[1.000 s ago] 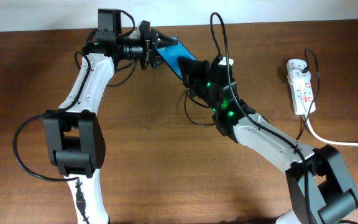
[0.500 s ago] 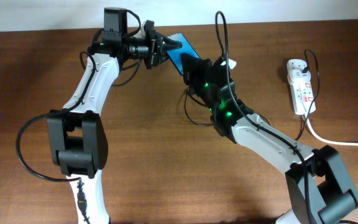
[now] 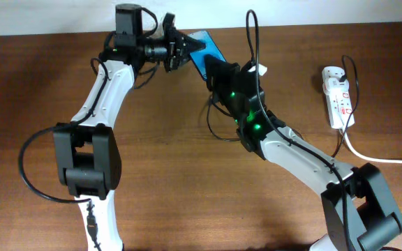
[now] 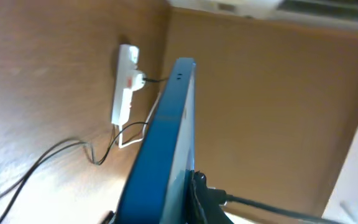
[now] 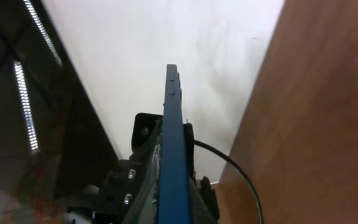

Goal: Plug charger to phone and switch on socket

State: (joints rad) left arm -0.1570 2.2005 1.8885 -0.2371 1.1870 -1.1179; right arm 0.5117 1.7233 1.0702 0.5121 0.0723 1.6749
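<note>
- I see a brown wooden table (image 3: pixel 187 202) filling nearly all of the overhead view. Its grain runs left to right.
- Past the table's far edge, a white wall (image 3: pixel 47 17) runs as a narrow band along the top of that view.
- On the right wrist camera, a dark panel (image 5: pixel 11 143) lies beyond the wall, on the side away from the table. It carries two slanted bright strips (image 5: pixel 27 106).
- On the left wrist camera, a tan wall panel (image 4: pixel 272 99) stands past the table. A blurred white fixture (image 4: pixel 241 6) sits above it, and I cannot tell what it is.

Part of phone (image 3: pixel 202 54) behind right arm (image 3: pixel 292 150)
</note>
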